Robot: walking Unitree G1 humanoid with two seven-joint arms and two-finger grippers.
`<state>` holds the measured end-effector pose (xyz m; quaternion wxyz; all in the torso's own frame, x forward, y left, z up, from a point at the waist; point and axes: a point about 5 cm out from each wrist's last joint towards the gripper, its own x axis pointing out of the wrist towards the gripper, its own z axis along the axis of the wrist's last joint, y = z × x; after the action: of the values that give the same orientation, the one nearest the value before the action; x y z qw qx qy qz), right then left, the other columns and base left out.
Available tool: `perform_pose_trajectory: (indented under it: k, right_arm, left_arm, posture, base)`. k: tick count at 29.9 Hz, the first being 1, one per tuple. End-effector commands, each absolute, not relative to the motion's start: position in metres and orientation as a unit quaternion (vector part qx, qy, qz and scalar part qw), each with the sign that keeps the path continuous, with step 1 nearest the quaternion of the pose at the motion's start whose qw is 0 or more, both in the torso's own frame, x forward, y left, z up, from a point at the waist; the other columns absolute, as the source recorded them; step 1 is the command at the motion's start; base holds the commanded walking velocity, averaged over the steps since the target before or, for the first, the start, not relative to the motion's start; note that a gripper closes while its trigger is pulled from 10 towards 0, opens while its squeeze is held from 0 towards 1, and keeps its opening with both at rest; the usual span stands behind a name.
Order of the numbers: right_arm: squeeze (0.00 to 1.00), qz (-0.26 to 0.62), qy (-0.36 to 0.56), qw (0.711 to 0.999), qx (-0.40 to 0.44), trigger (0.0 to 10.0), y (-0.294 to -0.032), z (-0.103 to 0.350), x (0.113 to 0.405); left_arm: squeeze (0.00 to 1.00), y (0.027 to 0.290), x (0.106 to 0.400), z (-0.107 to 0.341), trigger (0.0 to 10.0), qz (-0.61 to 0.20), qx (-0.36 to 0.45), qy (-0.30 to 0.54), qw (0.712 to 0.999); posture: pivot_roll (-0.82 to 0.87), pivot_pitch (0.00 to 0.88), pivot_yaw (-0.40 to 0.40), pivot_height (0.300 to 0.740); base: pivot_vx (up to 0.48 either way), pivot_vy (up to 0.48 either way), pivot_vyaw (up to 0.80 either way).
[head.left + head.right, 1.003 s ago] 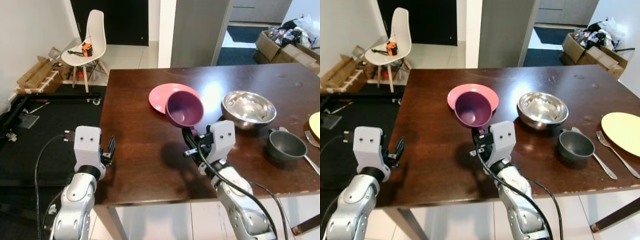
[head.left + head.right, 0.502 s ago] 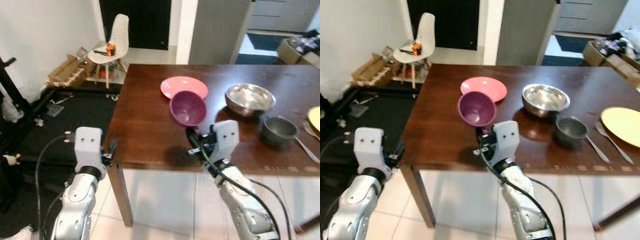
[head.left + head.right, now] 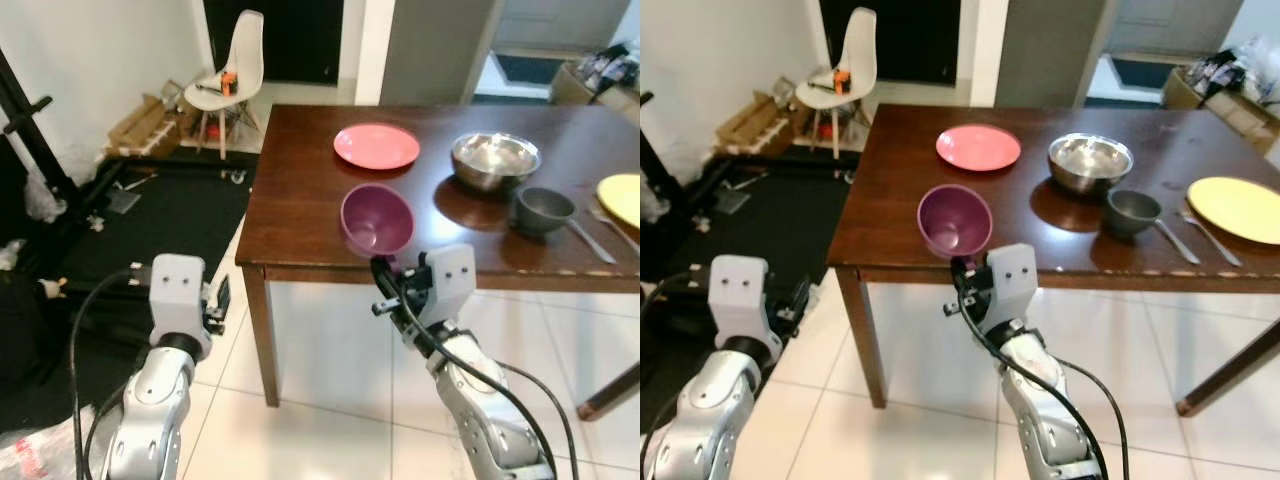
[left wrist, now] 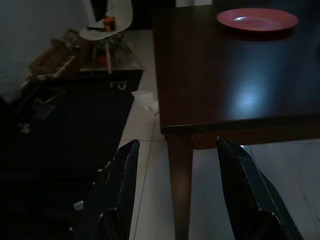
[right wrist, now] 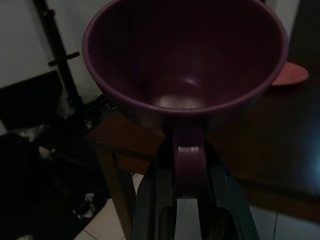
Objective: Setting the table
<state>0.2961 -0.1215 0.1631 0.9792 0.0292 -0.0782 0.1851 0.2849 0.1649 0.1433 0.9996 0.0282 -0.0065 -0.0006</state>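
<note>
Purple bowl (image 3: 377, 219) remains pinched by its handle in the right gripper (image 3: 384, 283), but the robot has backed off the dark table (image 3: 300, 215), left gripper (image 4: 180, 200) idle, parted, so placement is deferred.

Yellow plate (image 3: 622, 196), right edge of left eye view: cut off. Cardboard boxes (image 3: 1232, 88), upper right: contents indistinct. Orange item (image 3: 229, 83) on white chair (image 3: 232, 72): too small to identify. Purple bowl (image 5: 185, 60): handle partly hidden between fingers (image 5: 159, 192).

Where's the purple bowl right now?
The purple bowl is held by its handle in the right gripper, off the table, before its near edge.
</note>
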Motion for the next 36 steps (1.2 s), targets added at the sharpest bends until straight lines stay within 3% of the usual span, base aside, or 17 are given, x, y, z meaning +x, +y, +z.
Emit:
perform_pose_trajectory:
  k: [1, 36]
  right_arm:
    - [0.0, 0.184, -0.078, 0.979, 0.038, 10.0, -0.122, 0.165, 0.297]
    - [0.0, 0.19, -0.068, 0.979, 0.034, 10.0, -0.122, 0.16, 0.296]
  left_arm:
    - [0.0, 0.165, 0.285, 0.139, 10.0, -0.002, 0.025, 0.002, 1.0]
    - [0.0, 0.164, 0.285, 0.121, 10.0, -0.01, 0.018, 0.039, 0.999]
  posture:
    - [-0.04, 0.0, 0.077, 0.74]
    - [-0.04, 0.0, 0.08, 0.74]
  base:
    - [0.0, 0.0, -0.8]
    - [0.0, 0.0, -0.8]
